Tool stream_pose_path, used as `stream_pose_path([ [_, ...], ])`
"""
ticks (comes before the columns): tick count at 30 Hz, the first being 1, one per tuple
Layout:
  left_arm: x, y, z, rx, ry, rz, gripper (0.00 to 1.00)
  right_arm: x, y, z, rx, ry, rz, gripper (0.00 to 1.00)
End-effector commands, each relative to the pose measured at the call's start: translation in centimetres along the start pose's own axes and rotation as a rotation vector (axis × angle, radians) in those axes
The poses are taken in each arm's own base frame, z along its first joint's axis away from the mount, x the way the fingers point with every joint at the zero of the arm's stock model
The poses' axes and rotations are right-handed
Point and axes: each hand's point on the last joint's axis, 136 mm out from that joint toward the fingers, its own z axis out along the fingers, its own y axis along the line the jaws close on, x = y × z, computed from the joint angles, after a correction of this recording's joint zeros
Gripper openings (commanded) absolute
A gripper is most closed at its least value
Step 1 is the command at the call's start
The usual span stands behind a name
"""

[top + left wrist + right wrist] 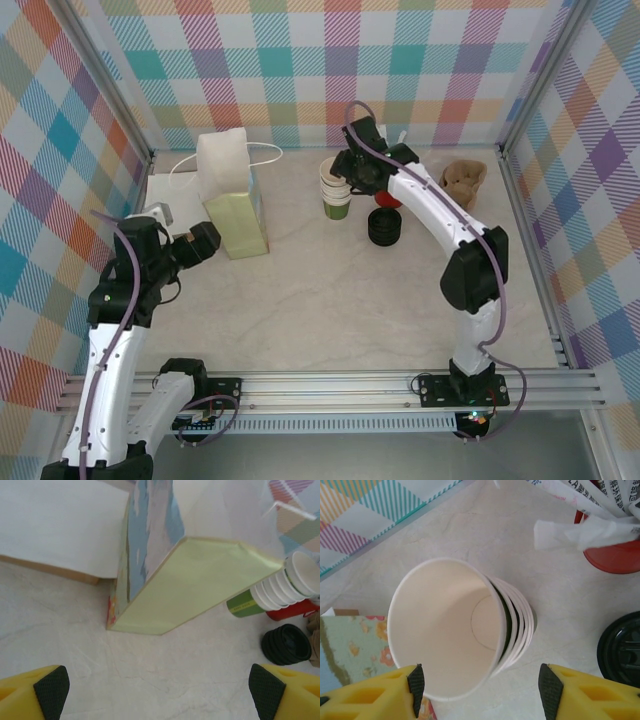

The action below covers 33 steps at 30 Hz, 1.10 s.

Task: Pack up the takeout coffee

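Note:
The takeout coffee cup (445, 625) is the top one of a stack of nested paper cups (336, 190), cream above and olive-green below. It stands open-topped with nothing inside. My right gripper (482, 692) hovers over it, open. Its left pad (416, 690) is close to the top cup's rim and its right pad (549, 690) stands well clear. A stack of black lids (384, 227) sits just right of the cups. The tall paper bag (232, 195) stands upright to the left. My left gripper (159, 692) is open over bare table in front of the bag (200, 580), holding nothing.
A red cup of white stirrers (615, 555) stands behind the lids (622, 647), close to my right gripper (345, 180). A white flat board (170, 190) lies left of the bag. A brown crumpled item (463, 178) sits at the back right. Checkered walls enclose the table.

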Motion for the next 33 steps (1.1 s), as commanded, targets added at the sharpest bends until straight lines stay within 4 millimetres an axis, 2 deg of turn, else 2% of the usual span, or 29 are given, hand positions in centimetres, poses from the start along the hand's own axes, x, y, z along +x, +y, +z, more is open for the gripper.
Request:
stream_pose_path([
  [1,0.7,0.1,0.6,0.016,0.025,-0.036,0.95,-0.3,-0.3,0.2,0.056,-0.004,-0.033,0.59],
  [11,0.2,0.3,0.3,-0.004,0.007,-0.017,0.96,-0.9,0.2,2.1,0.099,0.002,-0.062,0.42],
  [19,-0.1,0.3,0.2,-0.008,0.0,-0.014,0.96,-0.7,0.3,2.2,0.097,0.014,-0.074,0.26],
  [25,-0.3,-0.3,0.0,0.017,0.001,-0.016,0.96,-1.0,0.8,1.1,0.072,0.014,-0.082,0.14],
  [33,-0.6,-1.4,-0.3,0.07,0.004,-0.017,0.97,-1.9,1.7,-1.4,0.024,-0.007,-0.095,0.07],
])
